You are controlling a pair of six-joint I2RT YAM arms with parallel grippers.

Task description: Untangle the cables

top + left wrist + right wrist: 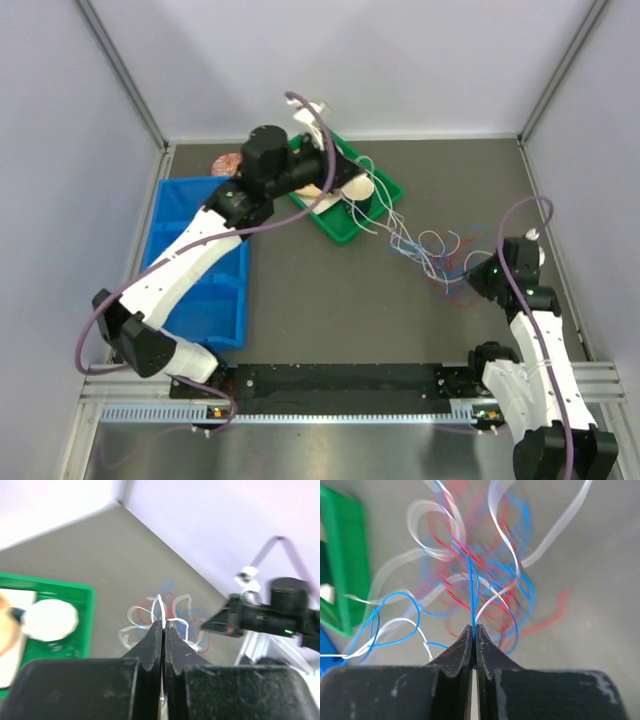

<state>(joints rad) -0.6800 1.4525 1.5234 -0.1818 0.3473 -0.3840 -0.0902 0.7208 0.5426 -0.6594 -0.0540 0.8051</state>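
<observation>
Cables (440,258): three, white, red, blue; left gripper (163,625), right gripper (473,629) each pinching strands.

My table (300,300) is a dark grey, matte surface. A blue bin (215,300) with compartments sits along its left side, and a green tray (340,228) is set askew near the rear middle. A small round reddish thing (226,163) lies just behind the bin, and the cables (440,260) – white, red and blue – sprawl in a loose tangle from the tray's right edge toward the right side.
</observation>
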